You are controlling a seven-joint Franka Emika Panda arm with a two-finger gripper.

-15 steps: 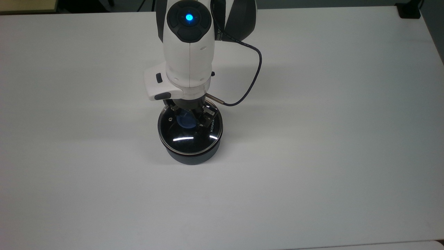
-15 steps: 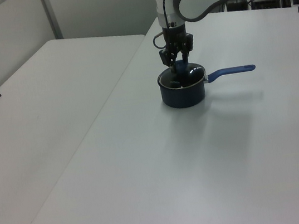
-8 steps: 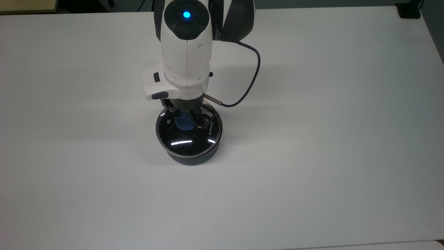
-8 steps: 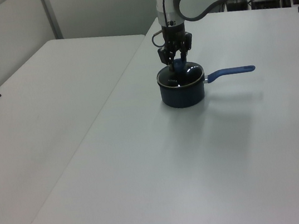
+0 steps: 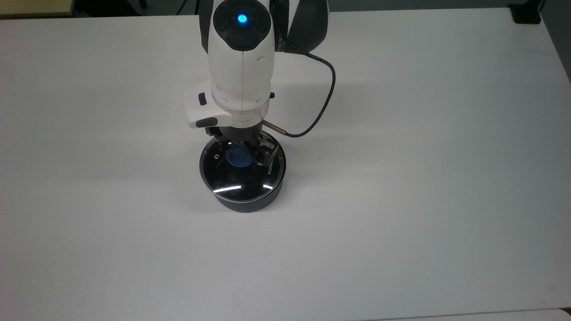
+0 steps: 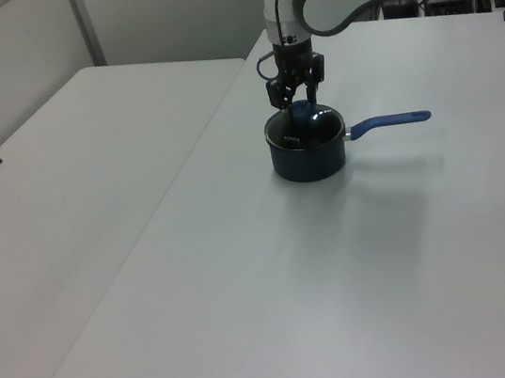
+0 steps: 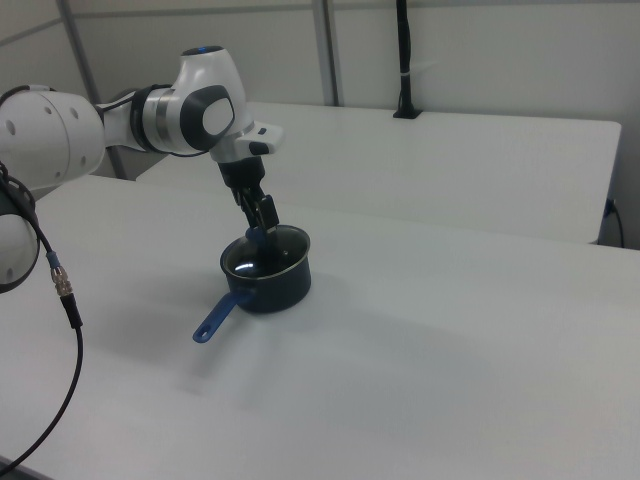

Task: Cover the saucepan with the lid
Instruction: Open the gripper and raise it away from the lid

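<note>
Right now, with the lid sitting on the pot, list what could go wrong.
1. The gripper is close around the blue knob; if a finger catches it on the way up, the lid could be dragged askew or off the pot.
2. The pot's long handle juts out over the table; a low sideways move of the arm could knock it and spin the pot.
</note>
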